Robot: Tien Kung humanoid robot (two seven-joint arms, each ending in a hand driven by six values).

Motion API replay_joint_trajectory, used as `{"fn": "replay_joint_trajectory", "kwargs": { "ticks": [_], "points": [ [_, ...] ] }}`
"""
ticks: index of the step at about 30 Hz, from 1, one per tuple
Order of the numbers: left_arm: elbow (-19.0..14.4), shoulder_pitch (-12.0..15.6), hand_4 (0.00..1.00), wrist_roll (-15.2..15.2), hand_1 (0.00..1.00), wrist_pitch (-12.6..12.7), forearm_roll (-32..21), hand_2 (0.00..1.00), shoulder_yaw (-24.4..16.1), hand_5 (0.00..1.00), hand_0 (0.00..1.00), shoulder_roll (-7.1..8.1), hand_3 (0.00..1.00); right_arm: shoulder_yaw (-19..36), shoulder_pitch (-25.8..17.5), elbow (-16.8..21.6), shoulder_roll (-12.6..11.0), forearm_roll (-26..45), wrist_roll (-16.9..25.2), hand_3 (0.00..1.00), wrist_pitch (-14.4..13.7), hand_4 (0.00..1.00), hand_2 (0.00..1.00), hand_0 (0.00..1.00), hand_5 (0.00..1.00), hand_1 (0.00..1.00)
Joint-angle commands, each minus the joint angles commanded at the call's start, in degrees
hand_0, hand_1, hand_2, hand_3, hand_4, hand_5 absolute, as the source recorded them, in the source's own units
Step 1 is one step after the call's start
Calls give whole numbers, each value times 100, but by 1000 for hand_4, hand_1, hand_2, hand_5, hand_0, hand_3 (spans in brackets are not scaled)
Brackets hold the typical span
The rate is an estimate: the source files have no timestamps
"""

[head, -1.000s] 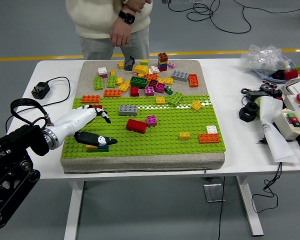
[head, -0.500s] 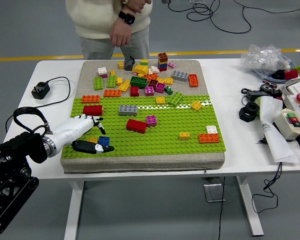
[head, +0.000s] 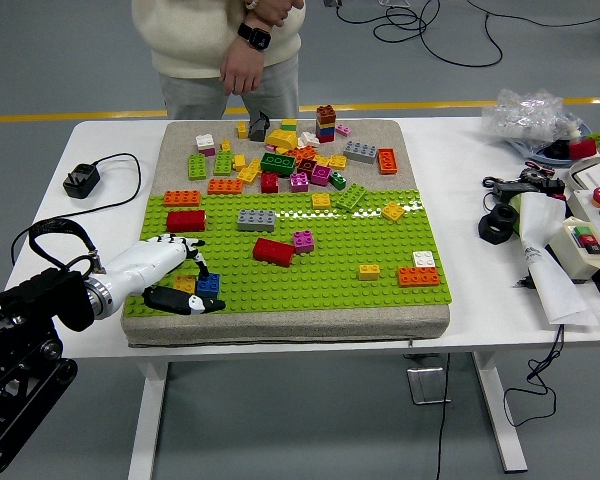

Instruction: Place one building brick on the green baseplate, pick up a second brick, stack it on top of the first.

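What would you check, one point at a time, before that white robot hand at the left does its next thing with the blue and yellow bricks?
1. Left hand free to grasp: cannot tell; its fingers curl around the small blue brick, but contact is unclear.
2. Blue brick on the green studded baseplate: ok, at the near-left corner.
3. Small yellow brick beside the blue one: ok, right next to it, partly hidden by the fingers.
4. Spare bricks to pick: ok, a red brick and a grey brick lie close by.
5. Person clear of the working corner: ok, the hand stays at the far edge.
6. Right hand: not in view.
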Motion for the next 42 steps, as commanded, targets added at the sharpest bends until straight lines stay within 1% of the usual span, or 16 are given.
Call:
{"fn": "replay_joint_trajectory", "kwargs": {
  "ticks": [18,20,21,31,42],
  "points": [
    [115,-16,979,25,996,34,23,980,52,707,998,-91,606,12,12,0,-9,20,-1,747,-6,998,736,765,632,699],
    [144,-22,979,24,996,41,29,980,59,707,998,-95,606,12,13,0,-10,24,-1,747,-7,998,736,765,632,699],
    [155,-24,973,24,993,45,30,979,62,689,998,-97,605,13,13,0,-10,25,-1,747,-7,998,736,765,631,697],
    [301,-29,971,9,993,39,79,978,66,684,998,-112,605,5,15,0,-2,55,1,747,-12,998,737,765,630,698],
    [328,-24,966,5,988,45,87,975,124,667,998,-126,601,2,13,0,-4,46,-2,747,-10,998,736,764,628,700]
  ]
}}
